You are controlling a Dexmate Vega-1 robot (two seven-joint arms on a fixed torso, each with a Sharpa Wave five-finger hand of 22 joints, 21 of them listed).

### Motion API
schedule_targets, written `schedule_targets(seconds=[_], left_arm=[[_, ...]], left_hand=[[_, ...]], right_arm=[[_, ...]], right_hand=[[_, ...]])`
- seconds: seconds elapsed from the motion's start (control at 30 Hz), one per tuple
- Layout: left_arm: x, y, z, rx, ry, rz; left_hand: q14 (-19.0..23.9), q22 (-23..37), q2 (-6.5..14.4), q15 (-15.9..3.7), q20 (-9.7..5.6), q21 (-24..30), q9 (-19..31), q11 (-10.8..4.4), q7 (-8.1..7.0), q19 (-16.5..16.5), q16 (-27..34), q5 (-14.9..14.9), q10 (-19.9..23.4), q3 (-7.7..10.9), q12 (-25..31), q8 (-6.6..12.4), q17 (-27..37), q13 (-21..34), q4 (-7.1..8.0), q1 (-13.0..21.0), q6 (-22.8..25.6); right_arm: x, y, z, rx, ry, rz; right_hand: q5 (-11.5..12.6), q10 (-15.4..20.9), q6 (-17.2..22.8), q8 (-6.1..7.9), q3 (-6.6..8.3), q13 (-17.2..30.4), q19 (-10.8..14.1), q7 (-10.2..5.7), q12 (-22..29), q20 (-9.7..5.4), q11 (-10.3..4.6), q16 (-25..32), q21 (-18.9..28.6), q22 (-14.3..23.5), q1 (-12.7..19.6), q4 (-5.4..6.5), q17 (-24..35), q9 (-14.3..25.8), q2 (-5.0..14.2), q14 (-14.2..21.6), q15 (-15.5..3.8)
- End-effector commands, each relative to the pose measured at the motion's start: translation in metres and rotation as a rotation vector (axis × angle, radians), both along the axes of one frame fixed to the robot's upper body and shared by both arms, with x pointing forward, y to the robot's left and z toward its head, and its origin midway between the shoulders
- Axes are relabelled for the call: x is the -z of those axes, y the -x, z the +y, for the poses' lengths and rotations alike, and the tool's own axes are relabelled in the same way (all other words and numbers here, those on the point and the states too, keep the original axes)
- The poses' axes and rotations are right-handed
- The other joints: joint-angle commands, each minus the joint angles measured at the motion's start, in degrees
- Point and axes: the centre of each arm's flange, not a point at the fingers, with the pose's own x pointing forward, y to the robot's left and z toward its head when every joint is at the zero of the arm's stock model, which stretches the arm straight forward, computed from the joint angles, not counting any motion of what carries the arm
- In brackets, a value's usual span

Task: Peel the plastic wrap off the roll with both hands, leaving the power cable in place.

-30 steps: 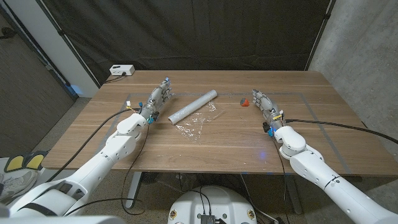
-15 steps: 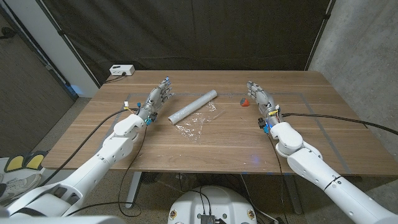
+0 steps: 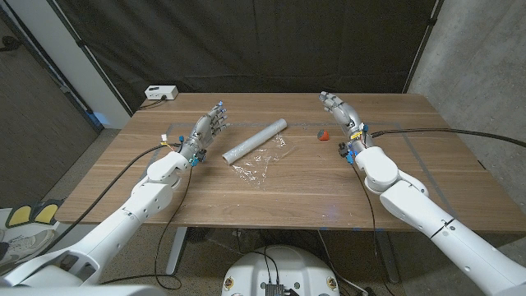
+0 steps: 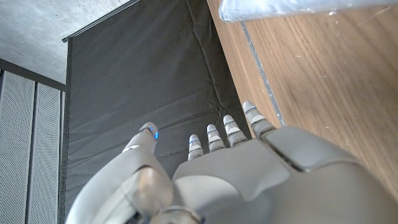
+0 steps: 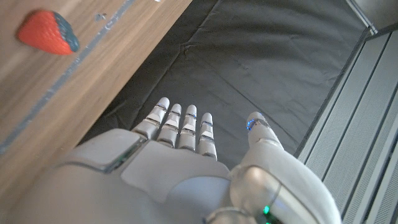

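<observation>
We see a brown wooden table (image 3: 271, 193); our left hand (image 3: 209, 128) and right hand (image 3: 339, 112) hover released, fingers apart. Between them lies the grey plastic-wrap roll (image 3: 256, 141), crumpled clear film (image 3: 260, 167) beside it. Beyond hangs a black curtain (image 3: 246, 45).

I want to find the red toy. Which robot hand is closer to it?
The right hand. The small red strawberry-shaped toy lies just beside it, while the left hand is on the far side of the roll.

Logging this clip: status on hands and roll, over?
Left robot hand open, beside roll. Right robot hand open, over red strawberry toy. Loose wrap on table; roll untouched.
</observation>
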Motion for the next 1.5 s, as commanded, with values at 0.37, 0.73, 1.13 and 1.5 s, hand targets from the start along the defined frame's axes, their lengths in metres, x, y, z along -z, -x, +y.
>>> schedule_targets(seconds=[0.37, 0.73, 1.13, 1.5], left_arm=[[0.003, 0.007, 0.001, 0.008, -0.019, 0.019], [0.004, 0.009, 0.003, 0.006, -0.019, 0.022], [0.008, 0.011, 0.006, 0.003, -0.011, 0.026], [0.011, 0.011, 0.006, 0.005, -0.01, 0.031]], left_hand=[[2.1, 0.29, -0.02, 0.24, 0.45, 0.83, 0.26, -0.15, 0.27, 1.05, 0.38, 0.47, 1.87, 0.03, 0.61, 0.5, 0.35, 0.22, 0.37, 0.2, 1.32], [3.01, 0.28, -0.04, 0.34, 0.73, 0.94, 0.27, -0.14, 0.29, 1.27, 0.49, 0.47, 2.04, 0.08, 0.48, 0.36, 0.4, 0.26, 0.36, 0.27, 1.49], [4.14, 0.27, -0.05, 0.45, 1.01, 1.11, 0.27, 0.01, 0.33, 1.65, 0.7, 0.45, 2.06, 0.14, 0.33, 0.25, 0.44, 0.3, 0.34, 0.34, 1.64], [4.96, 0.26, -0.06, 0.49, 1.14, 1.29, 0.28, -0.13, 0.44, 2.03, 0.76, 0.43, 2.2, 0.2, 0.22, 0.14, 0.49, 0.33, 0.34, 0.4, 1.83]], right_arm=[[-0.081, 0.015, 0.036, 0.116, 0.321, -0.107], [-0.118, 0.015, 0.071, 0.153, 0.583, -0.056], [-0.143, 0.019, 0.106, 0.186, 0.821, 0.039], [-0.152, 0.024, 0.14, 0.203, 1.027, 0.159]], right_hand=[[0.57, 4.61, 5.33, 1.21, 1.1, 0.01, 2.06, 0.77, 1.15, 0.27, -0.59, 0.68, 0.72, 0.17, 0.33, 0.08, 0.13, 0.09, 0.42, 3.9, -0.79], [0.81, 7.26, 9.07, 1.65, 1.61, -0.02, 3.57, 0.75, 1.55, 1.64, -0.93, 1.06, 1.19, 0.19, -0.19, 0.76, 0.29, 0.11, 1.22, 7.36, -2.54], [1.36, 13.92, 15.2, 2.13, 2.97, -0.07, 6.97, 1.02, 2.83, 1.51, -0.96, 1.92, 2.47, 0.31, -1.21, 2.46, 0.41, 0.13, 2.7, 14.18, -4.23], [1.46, 13.34, 14.29, 1.24, 3.38, -0.08, 6.97, 0.71, 2.18, 0.89, -1.3, 1.13, 2.49, 0.36, -1.58, 3.14, 0.5, 0.14, 3.06, 13.37, -4.5]])
